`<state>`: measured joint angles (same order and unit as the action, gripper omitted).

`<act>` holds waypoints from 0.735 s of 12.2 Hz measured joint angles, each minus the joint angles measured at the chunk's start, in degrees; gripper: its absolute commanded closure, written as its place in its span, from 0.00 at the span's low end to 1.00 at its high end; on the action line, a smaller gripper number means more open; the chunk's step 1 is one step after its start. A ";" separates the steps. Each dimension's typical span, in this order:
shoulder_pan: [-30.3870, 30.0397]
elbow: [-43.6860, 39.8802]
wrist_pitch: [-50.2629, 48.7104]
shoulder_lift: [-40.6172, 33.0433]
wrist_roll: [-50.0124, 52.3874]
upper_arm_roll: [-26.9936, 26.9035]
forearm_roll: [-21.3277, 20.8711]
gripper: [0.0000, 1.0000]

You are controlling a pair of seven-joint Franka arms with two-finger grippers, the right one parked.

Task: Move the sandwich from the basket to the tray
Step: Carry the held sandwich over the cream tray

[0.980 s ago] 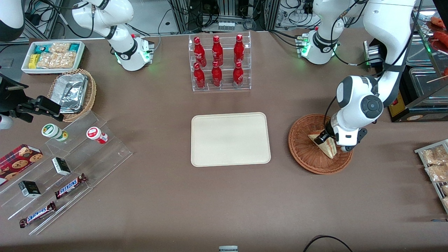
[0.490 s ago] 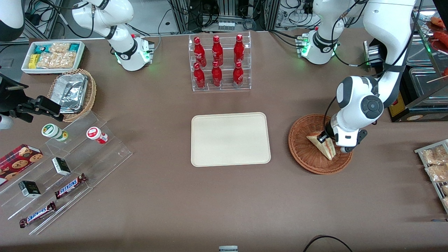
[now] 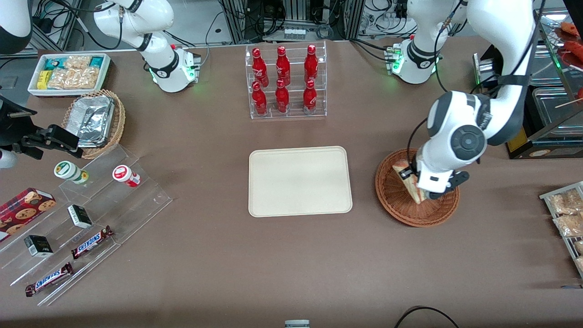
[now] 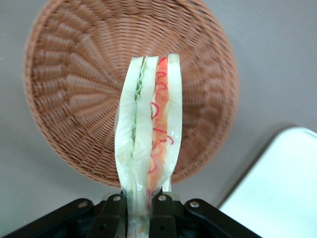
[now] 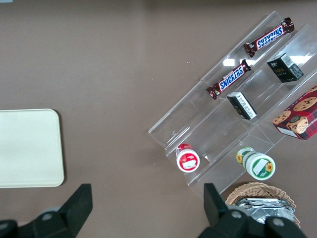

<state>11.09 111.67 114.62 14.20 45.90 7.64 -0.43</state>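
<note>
My left gripper is shut on the sandwich, a pale bread wedge with red-orange and green filling, and holds it lifted above the reddish-brown wicker basket. In the left wrist view the sandwich hangs from the gripper with its cut edge showing, the basket below it and a corner of the tray beside. The cream-beige tray lies flat at the table's middle, empty, toward the parked arm's end from the basket. It also shows in the right wrist view.
A clear rack of red bottles stands farther from the front camera than the tray. A tan basket of foil trays, a white snack bin and a clear stepped shelf with snacks lie toward the parked arm's end. Snack packets sit at the working arm's end.
My left gripper has risen with the sandwich and shifted toward the tray; the sandwich now hangs clear of the basket's floor.
</note>
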 measured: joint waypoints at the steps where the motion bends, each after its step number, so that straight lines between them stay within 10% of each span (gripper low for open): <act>1: 1.80 -0.57 0.02 0.58 -0.45 0.10 -0.04 0.96; 9: 16.43 -14.45 0.28 12.32 0.28 0.42 0.03 0.99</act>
<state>27.51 97.22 114.90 26.52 46.18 8.06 -0.40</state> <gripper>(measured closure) 0.841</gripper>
